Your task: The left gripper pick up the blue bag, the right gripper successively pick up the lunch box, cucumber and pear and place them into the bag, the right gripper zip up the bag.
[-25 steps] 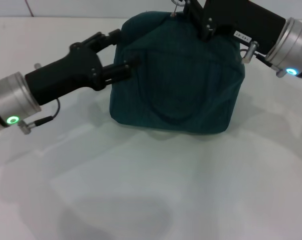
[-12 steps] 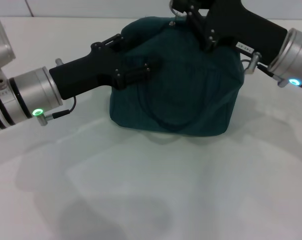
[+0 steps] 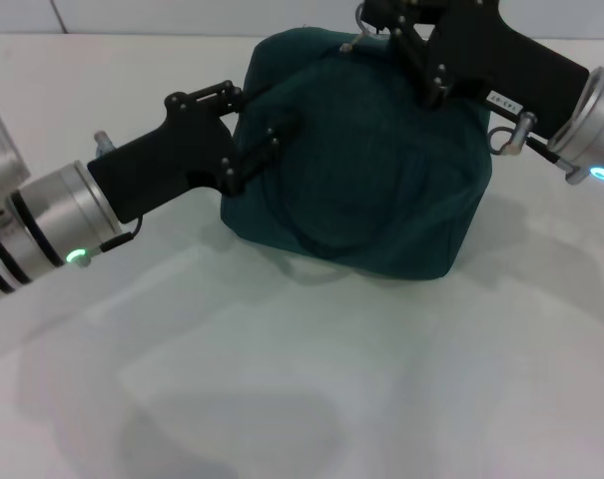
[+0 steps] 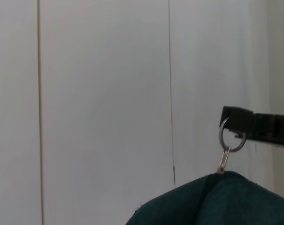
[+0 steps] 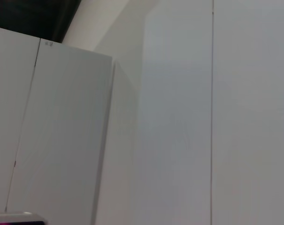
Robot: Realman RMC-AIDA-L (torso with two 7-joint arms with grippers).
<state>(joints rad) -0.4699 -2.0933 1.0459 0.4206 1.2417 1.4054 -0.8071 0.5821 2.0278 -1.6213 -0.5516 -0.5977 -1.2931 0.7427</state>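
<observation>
The blue bag [image 3: 376, 170] stands at the back middle of the white table, bulging and slightly tilted. My left gripper [image 3: 250, 122] is at its left end, one finger behind the edge and one finger [image 3: 272, 140] on the front fabric, still open but closing on the bag. My right gripper [image 3: 379, 22] is over the bag's top, holding the silver ring pull [image 3: 358, 40] of the zipper. In the left wrist view the ring [image 4: 232, 137] hangs from a black finger above the bag's top [image 4: 226, 199]. The lunch box, cucumber and pear are out of view.
The white table [image 3: 282, 379] spreads in front of the bag. A white wall runs behind it. The right wrist view shows only white wall and cabinet panels [image 5: 62, 140].
The left arm has swung in and its fingers are closing on the bag's left end. The right gripper has shifted slightly right with the ring pull. The bag has tilted a little.
</observation>
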